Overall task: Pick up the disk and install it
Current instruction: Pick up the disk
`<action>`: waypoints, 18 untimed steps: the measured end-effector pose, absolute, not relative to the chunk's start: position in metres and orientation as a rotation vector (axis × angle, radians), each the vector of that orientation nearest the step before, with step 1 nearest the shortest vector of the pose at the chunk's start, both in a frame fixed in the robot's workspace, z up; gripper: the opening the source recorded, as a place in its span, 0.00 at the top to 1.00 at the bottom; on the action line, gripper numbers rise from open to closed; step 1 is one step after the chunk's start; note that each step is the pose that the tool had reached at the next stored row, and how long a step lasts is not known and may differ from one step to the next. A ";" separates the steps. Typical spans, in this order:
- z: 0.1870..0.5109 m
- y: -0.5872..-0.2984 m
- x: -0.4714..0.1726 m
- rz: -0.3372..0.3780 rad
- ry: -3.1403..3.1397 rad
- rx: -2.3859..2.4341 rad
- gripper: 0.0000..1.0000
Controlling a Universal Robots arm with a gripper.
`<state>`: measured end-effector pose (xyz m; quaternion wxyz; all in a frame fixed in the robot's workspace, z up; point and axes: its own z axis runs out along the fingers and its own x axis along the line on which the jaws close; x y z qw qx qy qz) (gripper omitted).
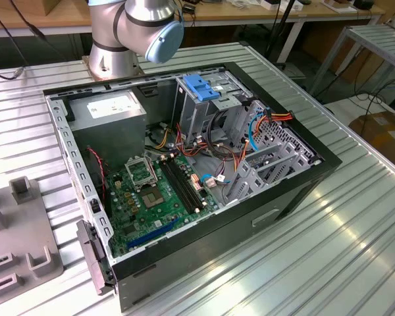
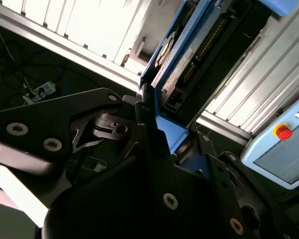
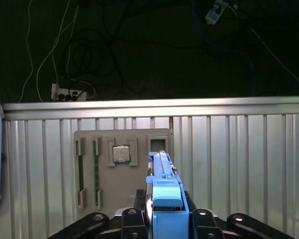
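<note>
The disk (image 3: 163,172) is a thin drive in a blue plastic carrier, seen edge-on in the first wrist view. My gripper (image 3: 164,224) is shut on it, with black fingers (image 3: 129,219) on either side of the carrier. In the second wrist view the disk (image 2: 189,55) shows its dark face and connector edge rising from the gripper (image 2: 157,124). It hangs clear of the grey fixture plate (image 3: 139,142), which lies on the ribbed metal table. The open computer case (image 1: 296,197) sits in the middle of the exterior view, with a drive cage (image 1: 204,108) at its back.
A blue ridged handle (image 1: 201,85) tops the drive cage, beside a grey power supply box (image 1: 108,112). The motherboard (image 1: 151,197) and loose cables fill the case floor. The fixture plate (image 1: 20,243) holds a processor (image 3: 121,153) and memory sticks (image 3: 81,169). A pendant (image 2: 284,149) lies nearby.
</note>
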<state>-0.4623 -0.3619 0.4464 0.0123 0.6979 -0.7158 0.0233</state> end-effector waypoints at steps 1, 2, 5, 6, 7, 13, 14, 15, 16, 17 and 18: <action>0.448 -0.362 -0.462 0.073 -2.231 2.175 0.63; 0.450 -0.362 -0.462 0.073 -2.231 2.175 0.63; 0.455 -0.362 -0.462 0.073 -2.231 2.175 0.63; 0.456 -0.362 -0.462 0.073 -2.231 2.175 0.63; 0.457 -0.362 -0.462 0.073 -2.231 2.175 0.63; 0.467 -0.362 -0.462 0.073 -2.231 2.175 0.63; 0.470 -0.362 -0.462 0.073 -2.231 2.175 0.63; 0.471 -0.362 -0.462 0.073 -2.231 2.175 0.63; 0.474 -0.362 -0.462 0.073 -2.231 2.175 0.63; 0.476 -0.362 -0.462 0.073 -2.231 2.175 0.63; 0.478 -0.362 -0.462 0.073 -2.231 2.175 0.63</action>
